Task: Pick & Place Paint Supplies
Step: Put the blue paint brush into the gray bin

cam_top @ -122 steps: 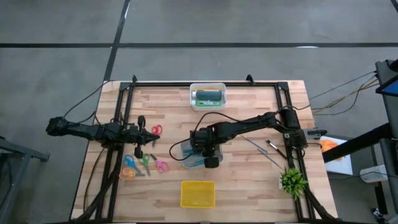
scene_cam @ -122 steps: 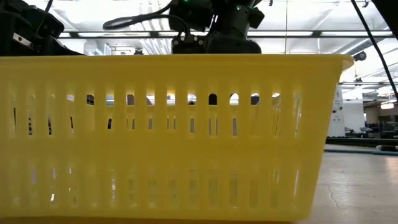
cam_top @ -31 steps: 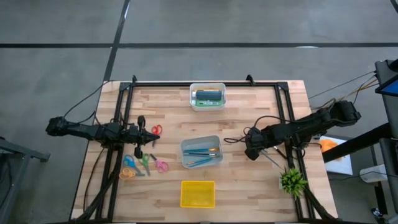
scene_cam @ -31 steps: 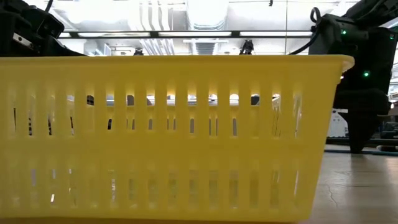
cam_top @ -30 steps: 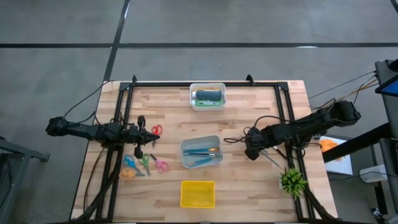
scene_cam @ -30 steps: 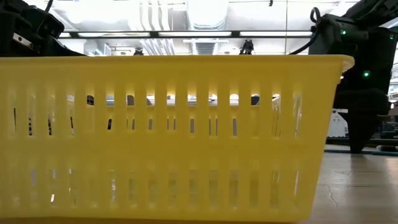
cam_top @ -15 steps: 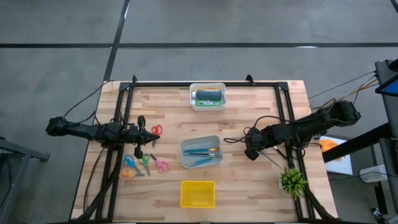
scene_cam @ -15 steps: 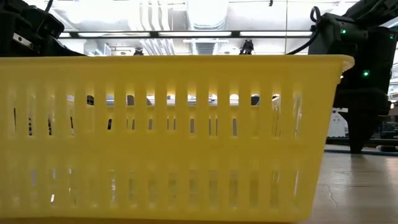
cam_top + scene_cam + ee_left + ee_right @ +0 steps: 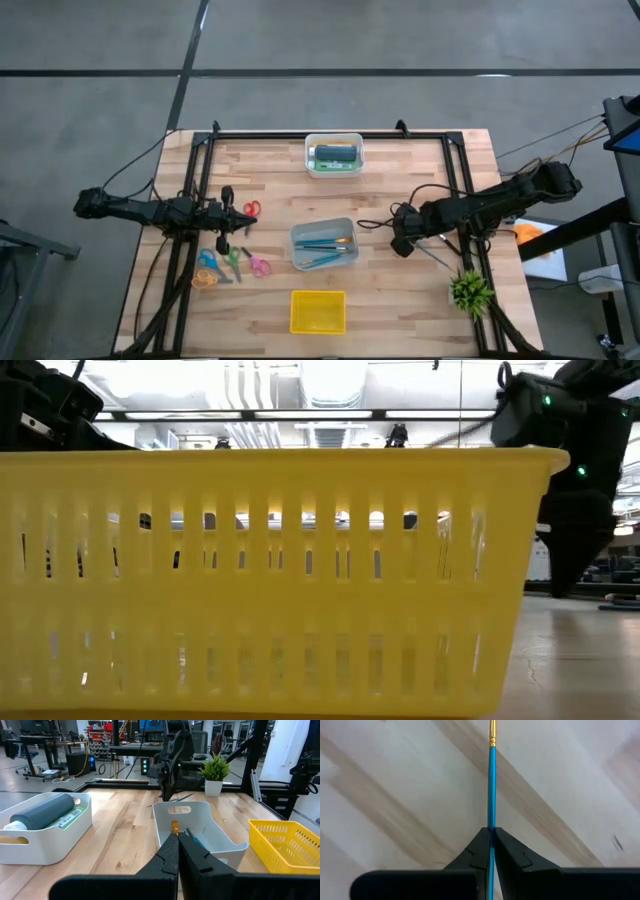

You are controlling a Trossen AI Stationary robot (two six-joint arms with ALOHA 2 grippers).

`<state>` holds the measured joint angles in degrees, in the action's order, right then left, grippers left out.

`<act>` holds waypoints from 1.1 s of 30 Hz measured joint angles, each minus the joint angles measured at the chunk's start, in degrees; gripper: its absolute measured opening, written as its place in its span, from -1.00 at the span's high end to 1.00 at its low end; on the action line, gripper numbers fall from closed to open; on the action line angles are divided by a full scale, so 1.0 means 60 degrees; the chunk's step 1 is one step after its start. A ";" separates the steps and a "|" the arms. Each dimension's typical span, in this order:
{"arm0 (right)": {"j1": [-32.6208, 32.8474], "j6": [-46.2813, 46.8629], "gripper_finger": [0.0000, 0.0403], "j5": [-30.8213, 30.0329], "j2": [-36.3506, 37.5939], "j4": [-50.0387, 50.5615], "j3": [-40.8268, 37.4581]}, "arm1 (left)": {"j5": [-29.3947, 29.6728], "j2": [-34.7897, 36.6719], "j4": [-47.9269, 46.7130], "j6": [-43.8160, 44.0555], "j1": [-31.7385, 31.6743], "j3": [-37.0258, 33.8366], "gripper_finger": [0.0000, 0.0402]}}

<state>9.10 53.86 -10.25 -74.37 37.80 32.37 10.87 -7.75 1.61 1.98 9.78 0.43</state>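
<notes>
Where right gripper [image 9: 492, 832] pinches blue-handled brush [image 9: 492, 785] over table [image 9: 395, 780], no writing legible; left gripper [image 9: 178, 841] closed empty, parked left.

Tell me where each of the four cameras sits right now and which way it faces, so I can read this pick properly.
High view: overhead, straight down on the table; both arms show, right gripper beside the white bin.
Low view: table height, its view filled by the yellow basket; the right arm shows beyond it.
Left wrist view: forward past the shut left gripper across the table.
Right wrist view: down at the wood, fingers shut on the blue brush.
Shared: high and left wrist views both show the potted plant.
</notes>
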 joint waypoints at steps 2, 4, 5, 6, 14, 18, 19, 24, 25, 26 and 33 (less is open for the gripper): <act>0.0000 -0.0221 0.93 -0.0029 -0.0001 0.0060 0.0139 | 0.0000 0.0000 0.0003 0.0003 0.0002 0.0003 1.00; 0.0000 -0.0370 0.93 -0.0088 -0.0007 0.0113 0.0308 | 0.0000 0.0000 0.0003 0.0003 0.0000 0.0003 1.00; 0.0000 -0.0454 0.93 -0.0166 0.0003 0.0099 0.0399 | 0.0000 0.0000 0.0003 0.0003 0.0004 0.0003 1.00; 0.0000 -0.0560 0.93 -0.0244 0.0004 0.0098 0.0496 | 0.0000 0.0000 0.0001 0.0003 0.0000 0.0003 1.00; 0.0000 -0.1698 0.93 -0.0483 0.0004 0.0179 0.1428 | 0.0000 0.0000 0.0003 0.0000 0.0001 0.0003 1.00; 0.0000 -0.2532 0.93 -0.0574 0.0011 0.0155 0.2004 | 0.0000 0.0000 0.0000 0.0000 0.0004 0.0000 1.00; 0.0000 -0.2763 0.93 -0.0574 0.0006 0.0126 0.2144 | 0.0000 0.0000 0.0003 0.0000 0.0004 0.0003 1.00; 0.0000 -0.3775 0.93 -0.0570 0.0000 -0.0050 0.2878 | 0.0000 0.0000 0.0001 0.0001 0.0000 0.0003 1.00; 0.0000 -0.4008 0.93 -0.0568 0.0000 -0.0111 0.3021 | 0.0000 0.0000 0.0003 0.0002 0.0003 0.0003 1.00; 0.0000 -0.4275 0.93 -0.0567 0.0000 -0.0160 0.3177 | 0.0000 0.0000 0.0002 0.0001 0.0002 0.0001 1.00; 0.0004 -0.5915 0.93 -0.0048 -0.0514 -0.0642 0.4277 | 0.0000 0.0000 0.0003 0.0003 0.0000 0.0003 1.00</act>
<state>9.12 18.37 -10.54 -77.45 33.95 58.03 10.87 -7.75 1.63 2.00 9.78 0.45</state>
